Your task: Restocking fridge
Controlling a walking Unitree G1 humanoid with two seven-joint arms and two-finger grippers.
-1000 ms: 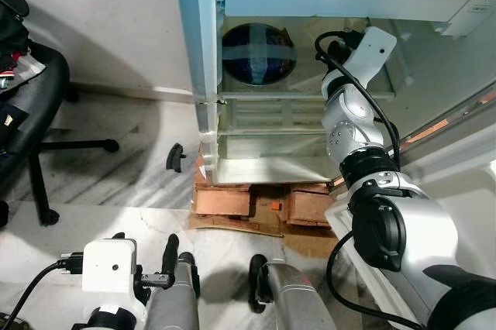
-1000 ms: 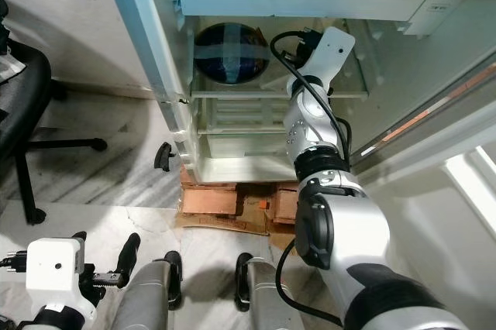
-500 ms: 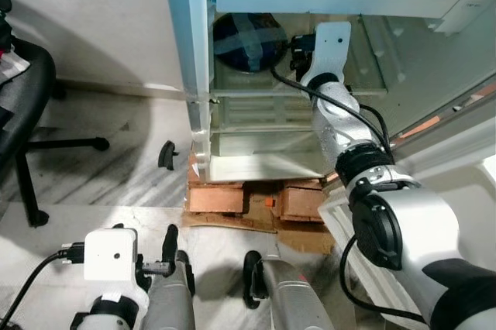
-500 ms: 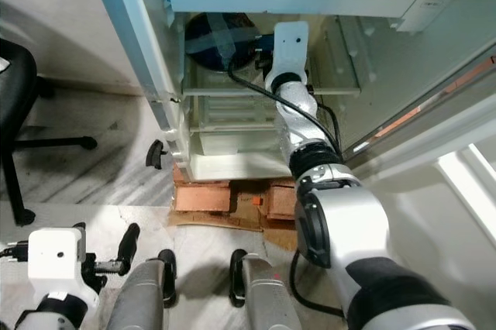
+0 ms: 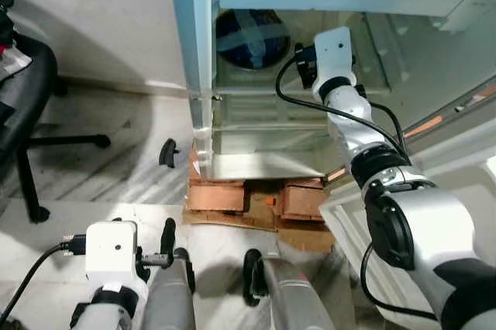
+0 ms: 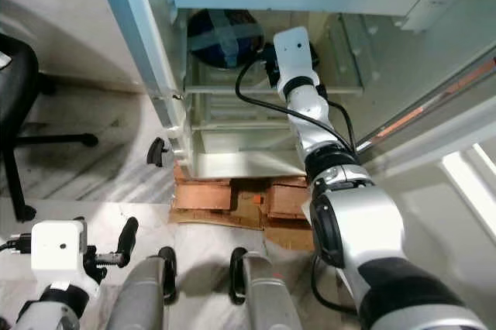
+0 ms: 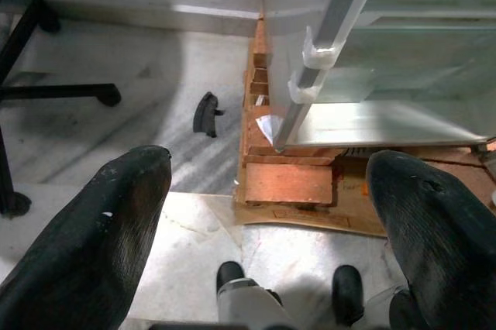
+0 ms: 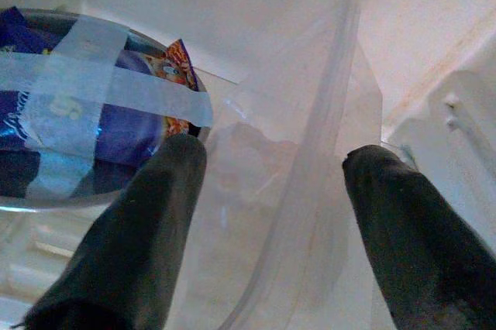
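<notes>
1. 1 office chair (image 5: 23, 105) with black seat and thin black legs stands on grey-veined marble floor (image 5: 116, 159), far out to the left of the left gripper (image 7: 263, 221).
2. The left gripper hangs low beside the robot's legs with its 2 rounded, matte black fingers (image 7: 101, 245) spread wide and nothing between them. Its white boxy wrist camera (image 5: 111, 246) sits just above it in the head view.
3. 1 small black curved piece (image 7: 205, 113) lies on the marble ahead of the left gripper, just left of the fridge's base.
4. Beyond the left gripper's open fingers, 2 rough orange-brown blocks (image 5: 219, 194) prop the fridge (image 5: 198, 51) off the floor, with 1 flat sheet of cardboard (image 5: 232, 220) spread under them.
5. The fridge is open: pale blue outer wall, white moulded plastic liner, clear ribbed shelves.
6. 1 round silver metal bowl of dark-blue packets (image 5: 252, 37), sealed with 2 crossed strips of pale tape, rests on the upper clear shelf (image 5: 271, 86). In the right wrist view glossy purple and orange wrappers (image 8: 167, 63) show under the tape.
7. The right gripper (image 8: 271, 214) reaches into the fridge at that shelf, its 2 black fingers (image 8: 132, 245) parted with clear plastic between them. The bowl lies just beside 1 finger, and I cannot tell if they touch.
8. A black cable (image 5: 310, 105) loops along the silver right arm (image 5: 364, 144).
</notes>
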